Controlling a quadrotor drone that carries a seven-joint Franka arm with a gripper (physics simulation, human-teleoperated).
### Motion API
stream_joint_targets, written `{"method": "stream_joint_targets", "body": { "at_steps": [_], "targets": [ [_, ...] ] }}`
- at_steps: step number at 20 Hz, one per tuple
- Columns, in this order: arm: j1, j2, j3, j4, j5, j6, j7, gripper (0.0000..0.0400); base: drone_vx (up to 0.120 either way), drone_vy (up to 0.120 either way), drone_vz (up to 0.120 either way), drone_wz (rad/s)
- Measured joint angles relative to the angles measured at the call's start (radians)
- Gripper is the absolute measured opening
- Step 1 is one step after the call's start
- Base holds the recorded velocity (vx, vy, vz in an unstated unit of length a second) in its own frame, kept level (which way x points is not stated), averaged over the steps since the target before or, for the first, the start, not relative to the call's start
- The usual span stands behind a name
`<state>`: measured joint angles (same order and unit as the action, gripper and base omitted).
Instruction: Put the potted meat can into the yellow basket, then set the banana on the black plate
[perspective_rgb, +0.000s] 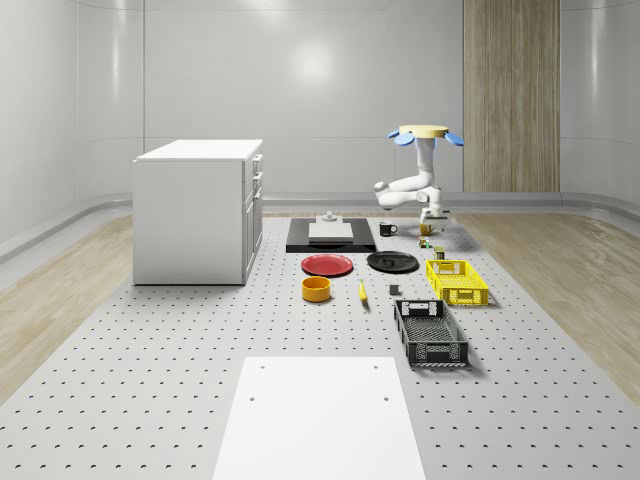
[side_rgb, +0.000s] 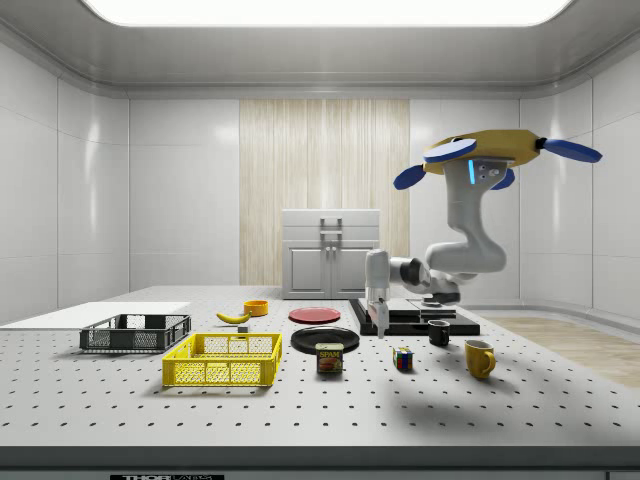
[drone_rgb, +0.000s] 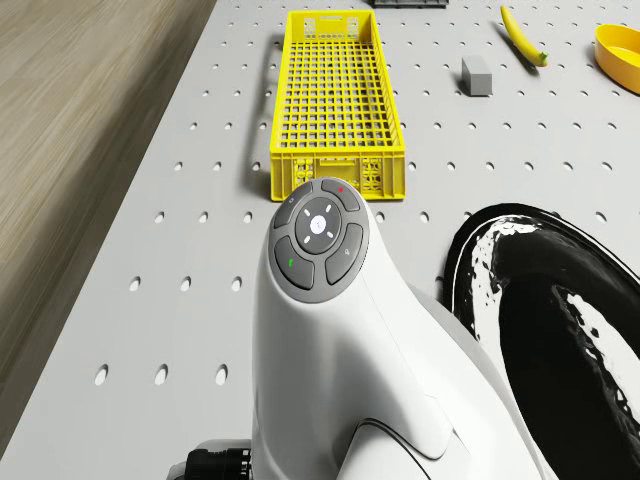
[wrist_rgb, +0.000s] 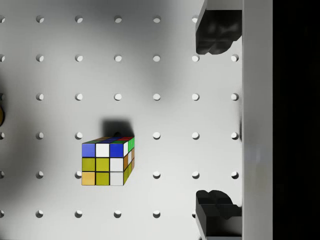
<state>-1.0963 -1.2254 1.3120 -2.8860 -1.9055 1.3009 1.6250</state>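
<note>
The potted meat can (side_rgb: 330, 357) stands on the table beside the yellow basket (side_rgb: 225, 360), on the side view's right of it. The banana (perspective_rgb: 362, 291) lies between the orange bowl and the grey block; the drone view shows this banana (drone_rgb: 523, 37) past the yellow basket (drone_rgb: 335, 100). The black plate (perspective_rgb: 392, 262) sits by the red plate. My drone (perspective_rgb: 425, 135) hovers over the table's far right part. My gripper (side_rgb: 379, 328) hangs a little above the table, behind the can. In the wrist view the gripper (wrist_rgb: 216, 120) is open, with bare table between its fingers (wrist_rgb: 215, 30).
A Rubik's cube (wrist_rgb: 107, 160) lies under the wrist, on the open table. A yellow mug (side_rgb: 479, 357) and a black mug (side_rgb: 438, 332) stand nearby. Nearer the front are a red plate (perspective_rgb: 327, 264), an orange bowl (perspective_rgb: 316, 289) and a black basket (perspective_rgb: 430, 332). A white cabinet (perspective_rgb: 198, 210) stands at the left.
</note>
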Motion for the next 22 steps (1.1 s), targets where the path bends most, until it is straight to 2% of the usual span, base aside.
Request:
{"method": "stream_joint_targets", "body": {
  "at_steps": [9,13,17,22],
  "targets": [
    [-0.011,-0.039,0.01,0.003,0.019,0.036,0.011,0.04,0.12,0.0,0.0,0.0],
    [-0.016,-0.055,0.014,0.004,0.027,0.051,0.015,0.04,0.12,-0.1,0.0,0.0],
    [-0.02,-0.07,0.018,0.004,0.034,0.065,0.019,0.04,0.12,0.0,0.0,0.0],
    [-0.025,-0.089,0.022,0.006,0.043,0.083,0.024,0.04,0.12,0.0,-0.112,0.0]
  ]
}}
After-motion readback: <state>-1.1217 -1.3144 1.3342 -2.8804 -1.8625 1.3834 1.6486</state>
